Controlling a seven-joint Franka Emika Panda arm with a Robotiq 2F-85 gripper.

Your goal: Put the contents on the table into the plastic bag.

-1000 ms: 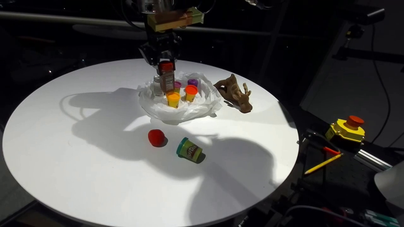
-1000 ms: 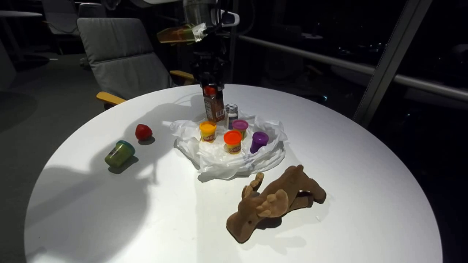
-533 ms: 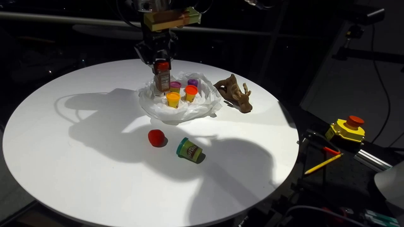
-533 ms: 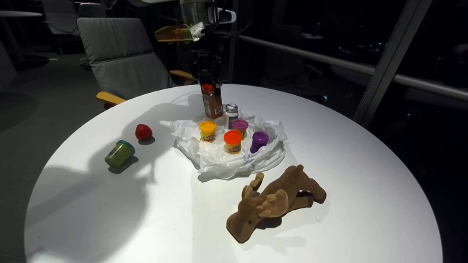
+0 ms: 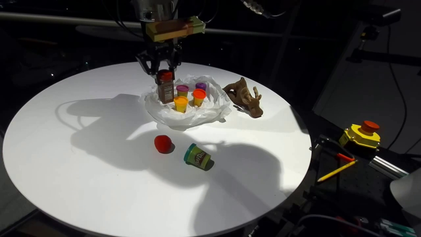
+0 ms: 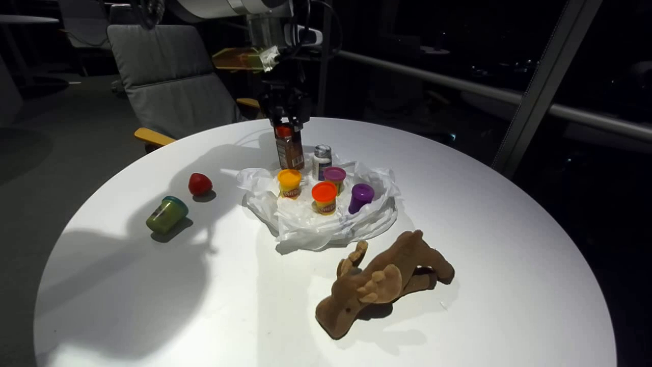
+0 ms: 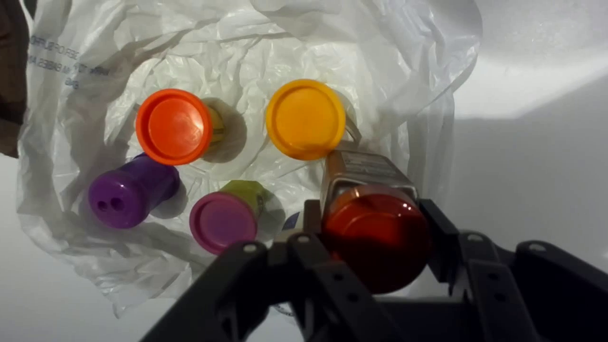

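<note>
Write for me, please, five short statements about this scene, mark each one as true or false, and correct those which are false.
1. The claw holds the red-capped spice jar. True.
2. The green container lies on its side, outside the plastic bag. True.
3. The red round object sits within the plastic bag. False: it rests on the tabletop, outside the plastic bag.
4. The yellow-lidded container lies on its side. False: it stands upright within the plastic bag.
5. The brown antlered toy lies beside the plastic bag. True.
</note>
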